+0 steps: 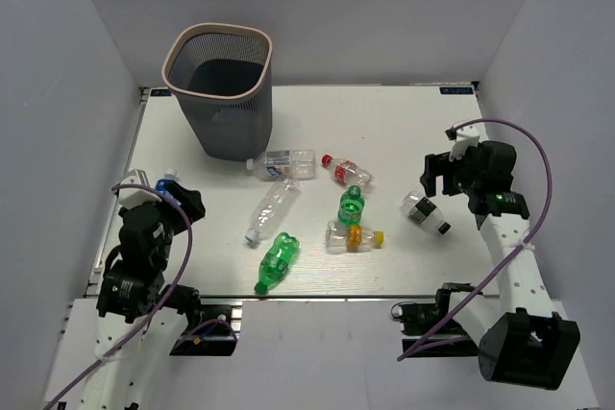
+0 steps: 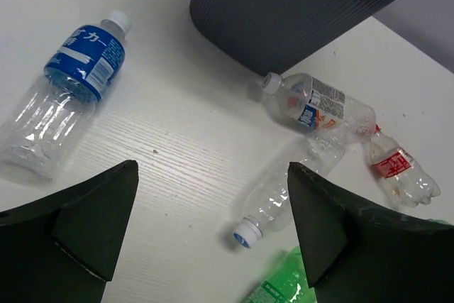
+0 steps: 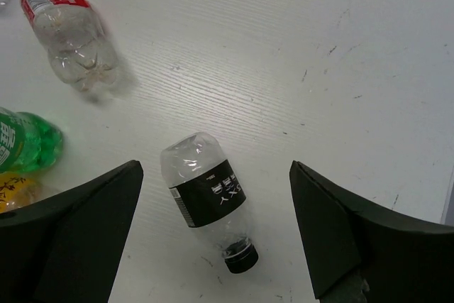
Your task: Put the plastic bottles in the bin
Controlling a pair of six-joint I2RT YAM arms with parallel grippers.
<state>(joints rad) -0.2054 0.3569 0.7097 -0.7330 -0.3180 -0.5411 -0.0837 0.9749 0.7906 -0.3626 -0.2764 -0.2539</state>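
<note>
Seen from above, the bin [image 1: 231,127] stood at the far left of a white table [image 1: 413,122]. Eight bottles [image 1: 277,258] lay loose on the tabletop, and nothing could be made out inside the bin. The right gripper [image 3: 215,175] hung open and empty over a black-label bottle [image 3: 206,193]. That bottle lay on its side between the spread fingers, cap toward the wrist view's lower edge, apart from the cluster mid-table. The left gripper [image 2: 213,204] was also open and empty, with a blue-label bottle [image 2: 64,97] lying off to its left. The likely step was picking up the black-label bottle. To do it well, the wrist should probably turn so the fingers cross the bottle's width. They should come down over the labelled middle rather than the cap or rounded base, then close gently, since a light empty bottle may roll or squirt free. The bin was well apart from it, so the carry would be long. The tabletop was pale and wood-grained with small dark scuffs, and plain pale grey walls [image 1: 384,7] closed in three sides.
</note>
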